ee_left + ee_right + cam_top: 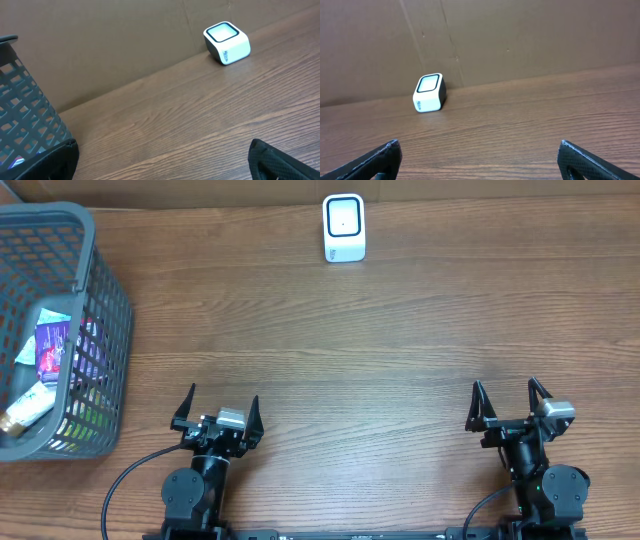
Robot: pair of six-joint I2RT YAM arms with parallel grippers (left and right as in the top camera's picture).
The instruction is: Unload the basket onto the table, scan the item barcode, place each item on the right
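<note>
Your left gripper [221,405] and right gripper [505,394] both gape wide. Tabletop [380,340] stretches ahead to the scanner [344,227]; the basket [112,310] wall stands left of your left gripper.

Two black arms, round joint housings. Left gripper [222,395], right gripper [505,385]: black pointed fingers, grey camera block on each wrist. Black cable loops from each base.
</note>
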